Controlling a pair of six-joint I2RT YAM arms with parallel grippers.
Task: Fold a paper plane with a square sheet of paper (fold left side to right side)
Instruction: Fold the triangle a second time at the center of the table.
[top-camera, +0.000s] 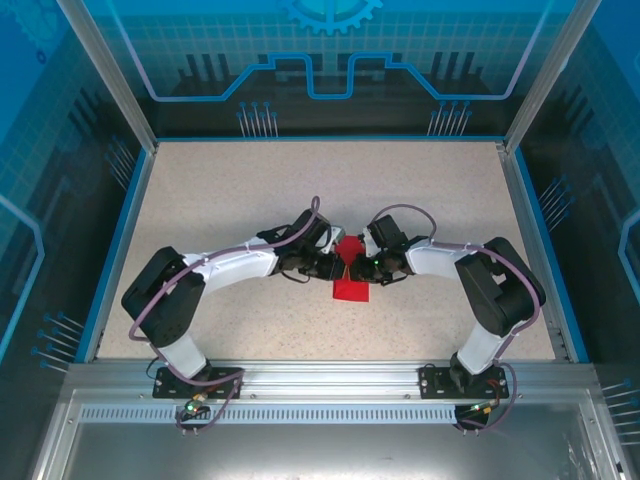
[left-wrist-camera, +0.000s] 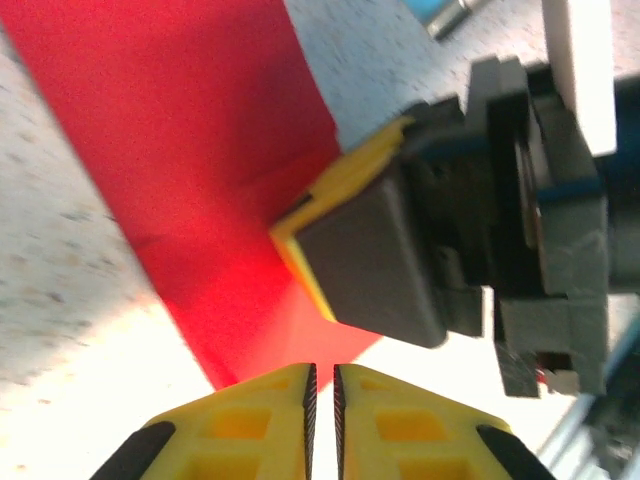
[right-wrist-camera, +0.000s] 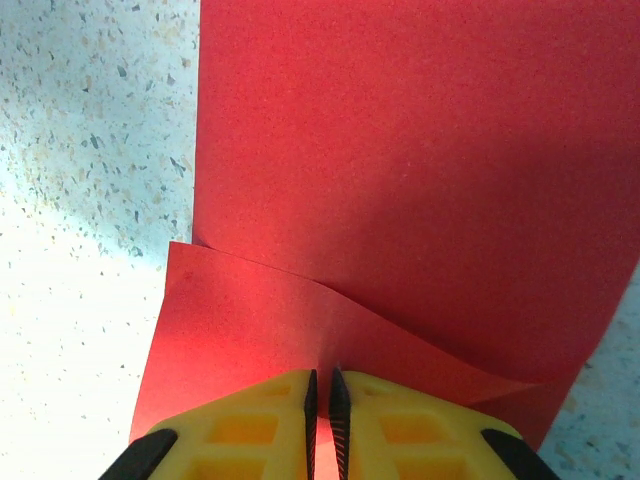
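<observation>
I am working the left-to-right fold: my right gripper (right-wrist-camera: 322, 375) is pinching the square sheet of paper (right-wrist-camera: 400, 150) on the desk (right-wrist-camera: 90, 150). My left gripper (left-wrist-camera: 323, 368) is moving nearly closed above the paper; it is not holding anything. Next calls for aligning edges and pressing the crease.

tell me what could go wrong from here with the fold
1. The right tool grips the red paper at a loose curved flap, so a pull might drag the sheet over the table and skew the crease.
2. The left tool moves nearly shut above the paper, close to the right one; they could collide or tear it.
</observation>
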